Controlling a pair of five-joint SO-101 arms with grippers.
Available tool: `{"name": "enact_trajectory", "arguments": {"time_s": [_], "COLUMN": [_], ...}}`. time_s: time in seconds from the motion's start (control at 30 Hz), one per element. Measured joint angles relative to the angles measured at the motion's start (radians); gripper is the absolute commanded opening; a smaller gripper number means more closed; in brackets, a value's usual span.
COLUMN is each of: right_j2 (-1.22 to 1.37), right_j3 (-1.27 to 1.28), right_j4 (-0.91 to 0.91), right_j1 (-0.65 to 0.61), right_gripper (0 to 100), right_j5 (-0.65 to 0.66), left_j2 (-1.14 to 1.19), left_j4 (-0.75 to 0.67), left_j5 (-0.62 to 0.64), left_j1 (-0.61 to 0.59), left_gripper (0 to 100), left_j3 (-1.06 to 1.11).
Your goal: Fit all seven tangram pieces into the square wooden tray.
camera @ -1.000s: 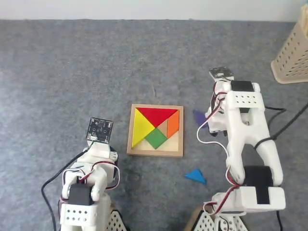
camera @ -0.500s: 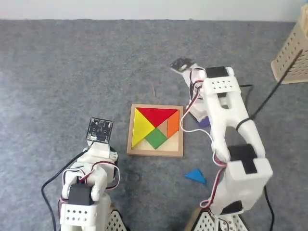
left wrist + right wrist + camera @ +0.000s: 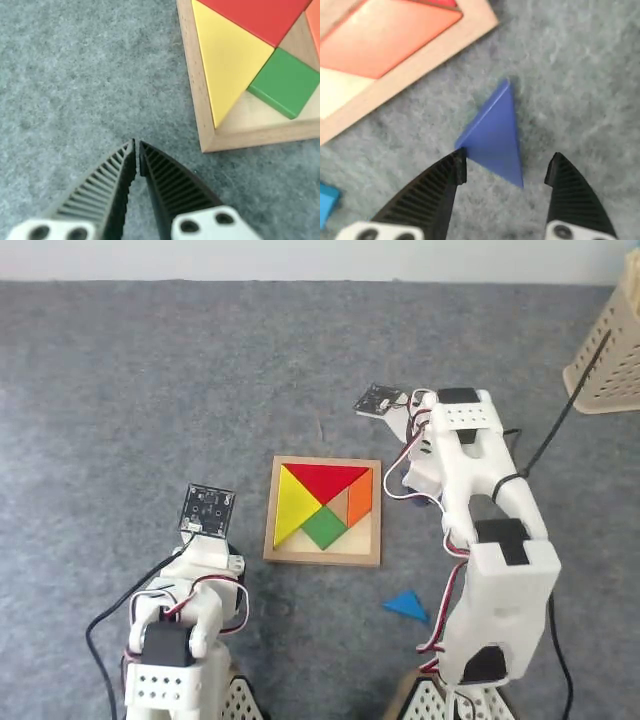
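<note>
Right gripper (image 3: 508, 155) has swung in from the right and now sits over the purple triangle (image 3: 495, 140), spread wide.
Nearest, the left gripper (image 3: 136, 143) is closed and empty over the carpet (image 3: 150, 390), just left of the tray's (image 3: 322, 560) near-left corner. A blue triangle (image 3: 405, 605) lies near-right of the tray, which holds five pieces (image 3: 325, 480). Just right of the tray, the right gripper straddles the purple triangle on the carpet — one fingertip (image 3: 460, 154) at its corner, the other apart — gripping nothing.
</note>
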Motion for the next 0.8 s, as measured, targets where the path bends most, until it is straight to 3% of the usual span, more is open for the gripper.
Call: {"name": "enact_trajectory", "arguments": {"time_s": [0.13,0.4,0.63,0.8], "right_j2": [0.021,0.023,0.006,-0.089], "right_j3": [-0.003,-0.012,-0.011,0.166], "right_j4": [-0.002,-0.002,0.002,-0.043], "right_j1": [-0.002,0.008,0.009,0.009], "right_gripper": [23.2,0.6,0.6,0.6], "right_j5": [0.002,-0.057,-0.089,-0.049], "left_j2": [0.000,0.000,0.000,0.000], "left_j4": [0.000,0.000,0.000,0.000], "left_j5": [0.000,0.000,0.000,0.000], "left_j1": [0.000,0.000,0.000,0.000], "left_gripper": [1,1,1,1], "left_j3": [0.000,0.000,0.000,0.000]}}
